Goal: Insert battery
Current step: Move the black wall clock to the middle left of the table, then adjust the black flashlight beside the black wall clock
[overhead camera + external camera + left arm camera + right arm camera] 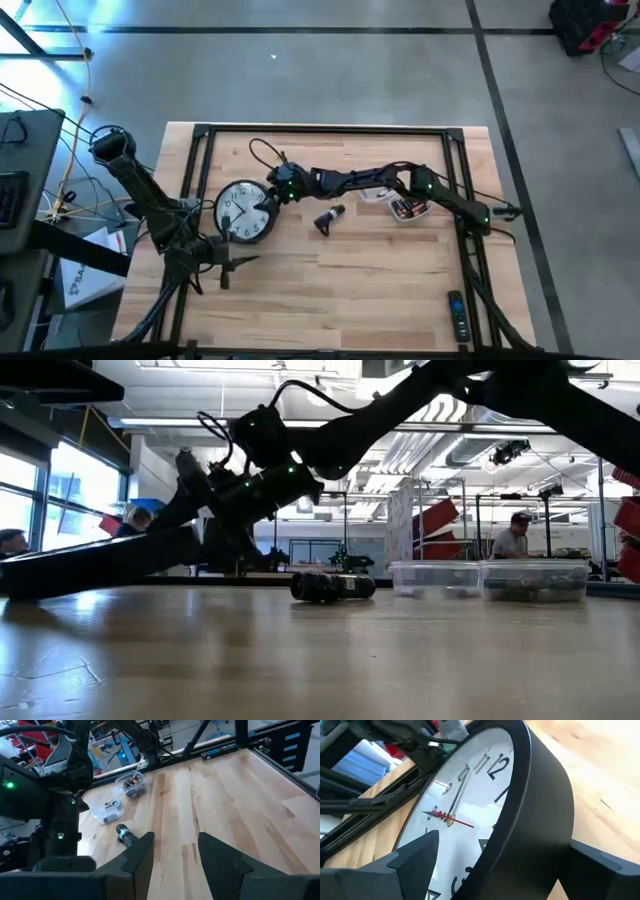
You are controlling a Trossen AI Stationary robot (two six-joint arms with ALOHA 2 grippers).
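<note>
Fingers of the right gripper [495, 870] stood well spread, one across the white face of the clock [245, 211] and the other behind its thick black rim, so the clock sat edge-on between them, tilted up off the table [350, 280]. Whether the pads actually pressed the rim I could not tell. That arm reached across from the right side to the clock near the table's left part.

Fingers of the left gripper [175, 855] were parted too, with nothing between them, only bare wood showing in the gap; it hung low by the left front edge, just beside the clock.

A small black cylindrical piece [329, 217] lay on the wood just right of the clock. Beyond it were two clear plastic tubs [400, 204], one holding batteries. A remote [456, 312] lay near the front right corner.
</note>
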